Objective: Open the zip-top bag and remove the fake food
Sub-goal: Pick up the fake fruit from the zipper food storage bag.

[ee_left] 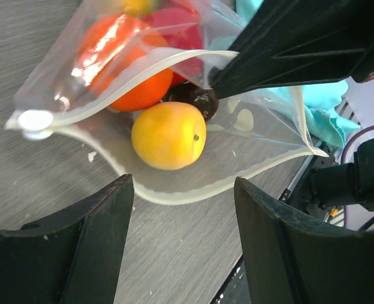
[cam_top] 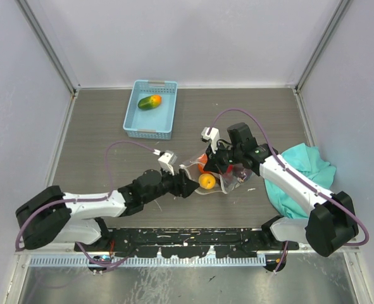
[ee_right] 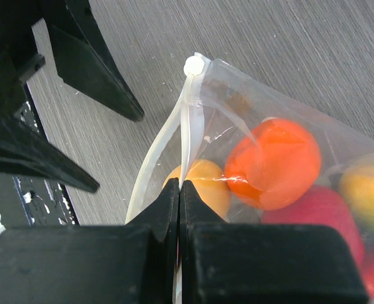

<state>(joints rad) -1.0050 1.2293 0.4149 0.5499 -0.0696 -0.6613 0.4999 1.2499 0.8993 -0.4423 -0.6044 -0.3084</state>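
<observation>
The zip-top bag [cam_top: 233,180] lies at table centre, mouth open toward the left arm. My right gripper [cam_top: 216,166] is shut on the bag's upper lip [ee_right: 188,126] and holds it up off the lower lip. The white slider [ee_right: 196,65] sits at the end of the zip. The fake food is inside: a yellow-orange fruit [ee_left: 168,135] at the mouth, an orange one [ee_left: 126,60], a red one [ee_left: 180,31] and a dark purple one [ee_left: 196,98] behind it. My left gripper [ee_left: 183,183] is open and empty, just outside the mouth, facing the yellow-orange fruit [cam_top: 206,181].
A light blue basket [cam_top: 142,130] stands at the back with a green-orange mango-like fruit [cam_top: 150,102] in it. A teal cloth [cam_top: 304,171] lies bunched at the right, under the right arm. The table's near edge rail [cam_top: 174,244] runs on the near side of the left gripper.
</observation>
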